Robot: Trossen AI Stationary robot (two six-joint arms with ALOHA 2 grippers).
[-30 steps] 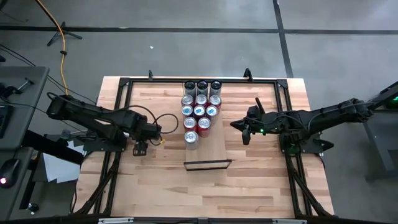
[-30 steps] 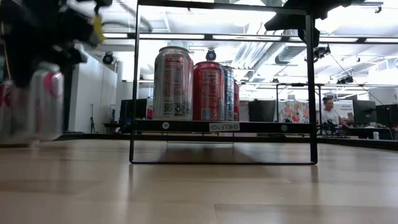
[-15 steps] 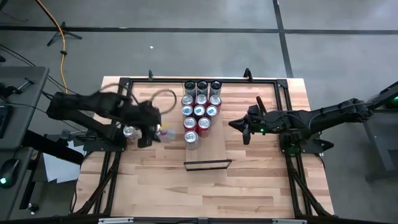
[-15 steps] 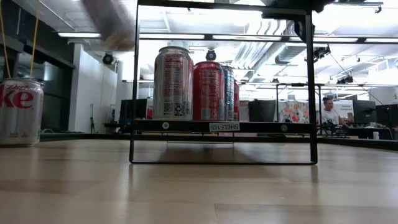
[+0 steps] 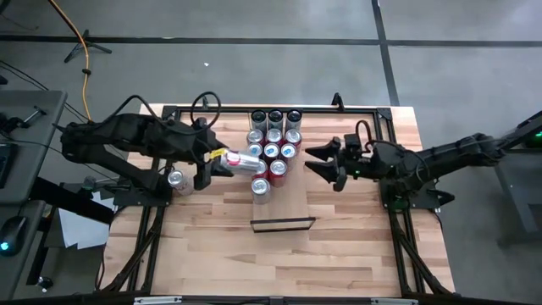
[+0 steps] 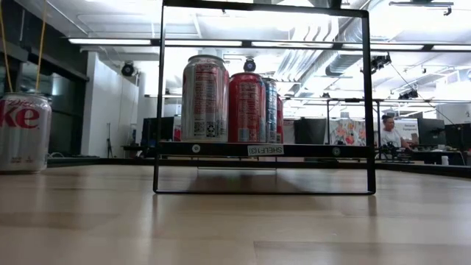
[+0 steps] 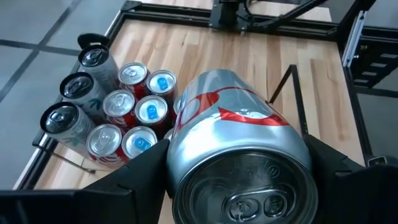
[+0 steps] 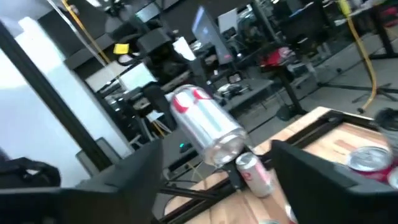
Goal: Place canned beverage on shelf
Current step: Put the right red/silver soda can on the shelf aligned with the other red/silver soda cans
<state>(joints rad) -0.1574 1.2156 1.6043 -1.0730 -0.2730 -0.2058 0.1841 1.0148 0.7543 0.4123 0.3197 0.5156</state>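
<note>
the left gripper (image 5: 212,163) is clenched on a silver can (image 5: 244,161), long axis level, pointing at the cans on the shelf (image 5: 292,203). the right gripper (image 5: 326,162), fingers spread and empty, faces it across the shelf

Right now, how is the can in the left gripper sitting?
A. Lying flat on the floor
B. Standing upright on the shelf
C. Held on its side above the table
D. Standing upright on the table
C: the left gripper grips the can lying sideways in the air, next to the upright cans on the shelf.
</note>
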